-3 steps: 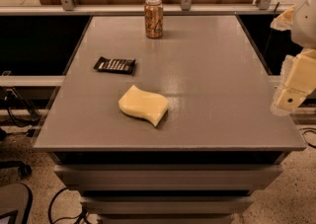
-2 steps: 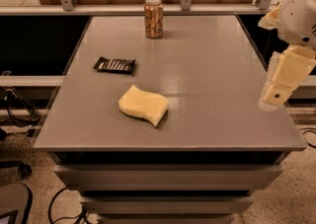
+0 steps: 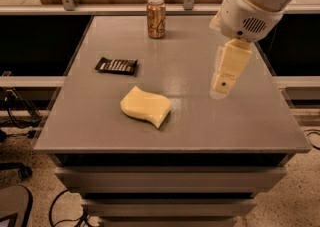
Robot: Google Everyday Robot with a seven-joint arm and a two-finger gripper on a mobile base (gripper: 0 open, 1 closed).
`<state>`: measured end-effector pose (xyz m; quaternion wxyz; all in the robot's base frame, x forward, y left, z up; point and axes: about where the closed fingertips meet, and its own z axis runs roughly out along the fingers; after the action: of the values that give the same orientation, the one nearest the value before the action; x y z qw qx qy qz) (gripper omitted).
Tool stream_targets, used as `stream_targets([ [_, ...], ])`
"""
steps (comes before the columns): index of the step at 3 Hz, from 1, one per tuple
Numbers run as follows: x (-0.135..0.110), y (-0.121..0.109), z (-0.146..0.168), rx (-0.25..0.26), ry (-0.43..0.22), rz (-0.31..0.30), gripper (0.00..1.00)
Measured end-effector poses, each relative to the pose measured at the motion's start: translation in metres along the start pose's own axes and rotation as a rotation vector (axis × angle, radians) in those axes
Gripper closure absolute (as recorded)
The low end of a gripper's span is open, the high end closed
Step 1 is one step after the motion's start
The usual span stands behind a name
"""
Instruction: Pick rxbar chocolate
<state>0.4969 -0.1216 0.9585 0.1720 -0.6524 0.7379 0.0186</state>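
Observation:
The rxbar chocolate (image 3: 116, 65) is a small flat black wrapper with pale lettering, lying on the left part of the grey table (image 3: 200, 126). My gripper (image 3: 221, 88) hangs from the arm over the right half of the table, well to the right of the bar and a little nearer the front. It holds nothing that I can see.
A wavy pale-yellow sponge (image 3: 146, 106) lies in front of the bar, near the table's middle. An orange-gold drink can (image 3: 156, 18) stands upright at the back centre. A railing with metal posts runs behind the table. Cables lie on the floor at the left.
The arm has swung in from the right edge toward the table's middle, and the gripper now hangs over the tabletop. The bar, sponge and can have not moved.

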Motion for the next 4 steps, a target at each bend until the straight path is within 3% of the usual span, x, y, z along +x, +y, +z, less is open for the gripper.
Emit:
stream_targets([
  [1,-0.056,-0.017,0.037,-0.068,-0.066,-0.069,0.00],
  [2,-0.056,-0.017,0.037,-0.068,-0.066,-0.069,0.00],
  [4,-0.096,-0.047,0.050,-0.076,-0.102,-0.124,0.00],
])
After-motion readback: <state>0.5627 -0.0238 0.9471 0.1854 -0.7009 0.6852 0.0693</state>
